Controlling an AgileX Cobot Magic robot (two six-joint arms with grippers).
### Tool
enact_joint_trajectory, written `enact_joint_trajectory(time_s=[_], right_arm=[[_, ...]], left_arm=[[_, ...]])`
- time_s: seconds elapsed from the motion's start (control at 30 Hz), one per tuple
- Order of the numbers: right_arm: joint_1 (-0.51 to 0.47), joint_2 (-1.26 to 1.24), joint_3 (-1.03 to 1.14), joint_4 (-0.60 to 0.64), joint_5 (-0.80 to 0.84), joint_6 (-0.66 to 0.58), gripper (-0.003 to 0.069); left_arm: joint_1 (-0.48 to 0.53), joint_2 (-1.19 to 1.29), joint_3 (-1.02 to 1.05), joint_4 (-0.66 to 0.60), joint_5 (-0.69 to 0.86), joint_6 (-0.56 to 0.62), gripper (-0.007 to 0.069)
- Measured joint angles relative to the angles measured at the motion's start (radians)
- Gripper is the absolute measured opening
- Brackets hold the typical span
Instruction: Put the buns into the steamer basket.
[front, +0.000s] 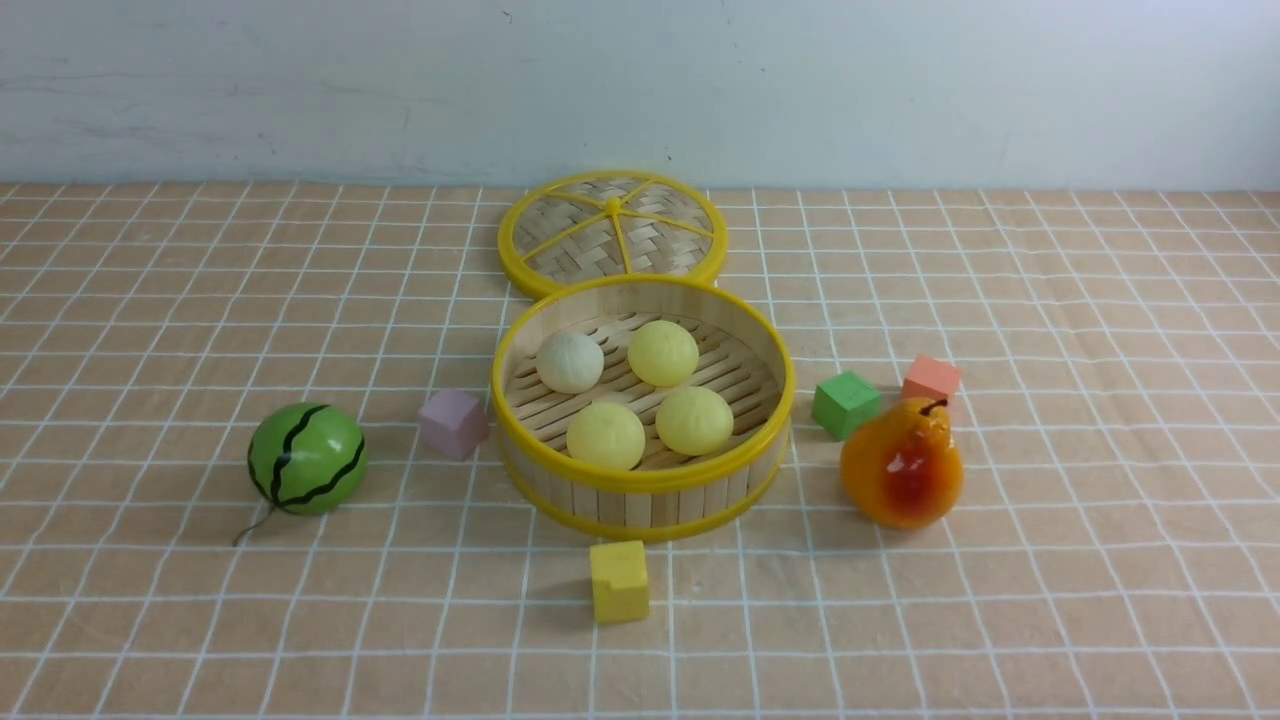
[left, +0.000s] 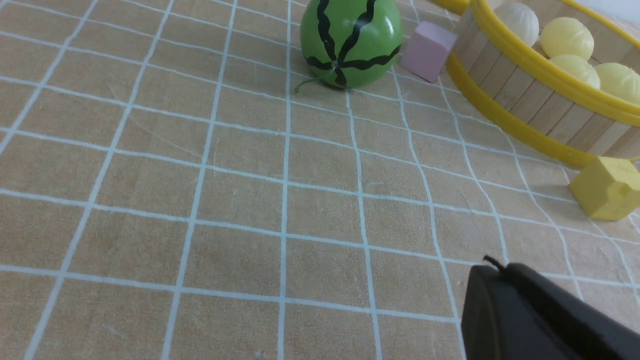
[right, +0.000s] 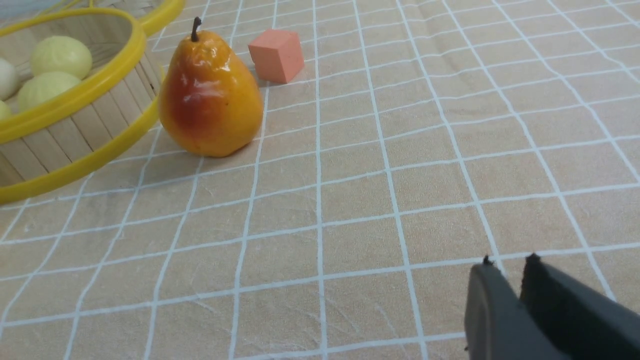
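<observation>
The steamer basket (front: 640, 484) stands mid-table. All four buns lie on its slatted floor: the off-white one (front: 570, 361) and three pale yellow ones (front: 663, 352) (front: 605, 435) (front: 694, 420). Neither gripper shows in the front view. In the left wrist view my left gripper (left: 495, 267) is shut and empty, low over bare cloth, well short of the basket (left: 525, 65). In the right wrist view my right gripper (right: 507, 262) is part open and empty over bare cloth, apart from the basket (right: 75, 95) and the pear.
The flat woven lid (front: 612, 232) lies behind the basket. A watermelon ball (front: 307, 458) and a pink cube (front: 453, 423) sit to its left, a yellow cube (front: 619, 581) in front, and a green cube (front: 846, 404), salmon cube (front: 931, 380) and pear (front: 902, 468) to its right.
</observation>
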Motion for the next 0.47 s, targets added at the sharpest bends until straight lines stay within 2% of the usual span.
enact_joint_trajectory(time_s=[0.47], right_arm=[[0.000,0.000,0.000,0.000,0.000,0.000,0.0113]], left_arm=[[0.000,0.000,0.000,0.000,0.000,0.000,-0.0013]])
